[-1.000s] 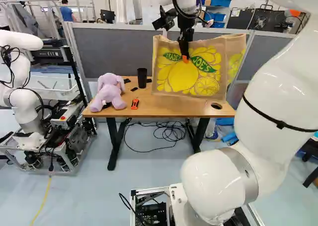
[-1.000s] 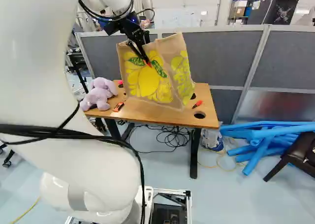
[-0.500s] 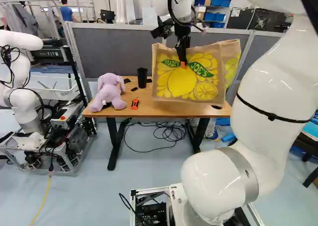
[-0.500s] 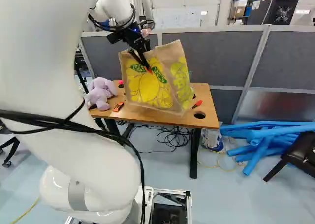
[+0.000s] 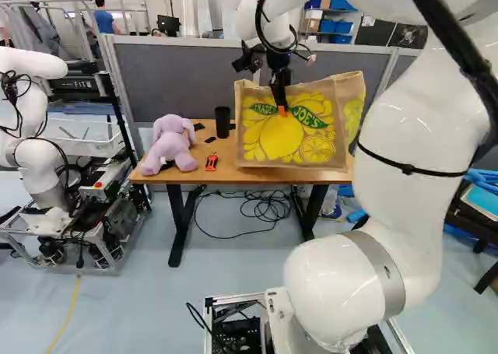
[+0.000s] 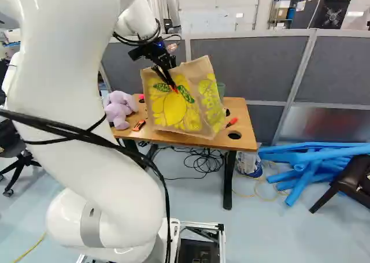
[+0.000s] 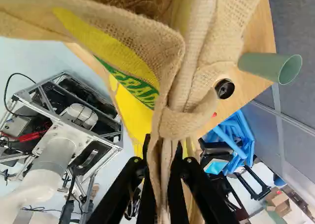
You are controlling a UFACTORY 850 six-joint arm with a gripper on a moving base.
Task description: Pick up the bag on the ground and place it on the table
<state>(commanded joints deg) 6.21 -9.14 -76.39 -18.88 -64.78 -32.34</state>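
Observation:
In the left base view my gripper (image 5: 282,111) is in front of the burlap bag (image 5: 292,140) with yellow lemons, at its upper part. The wrist view shows the gripper (image 7: 162,147) shut on a fold of the bag (image 7: 133,83) near a handle, with burlap between both fingers. The bag hangs slightly tilted in the right base view, its lower edge low over the front part of the wooden table (image 6: 245,139). Whether its bottom touches the tabletop, I cannot tell.
A purple plush toy (image 5: 170,144), a black cup (image 5: 222,122) and an orange-black tool (image 5: 212,162) are left of the bag; a green cup (image 7: 268,66) stands behind it. Another robot (image 5: 35,136) is at far left. Grey partitions (image 6: 254,66) stand behind the table.
My arm has brought the held bag lower and, in the left base view, somewhat leftward. The green cup has come into sight behind the bag in the right base view. The base has stayed still.

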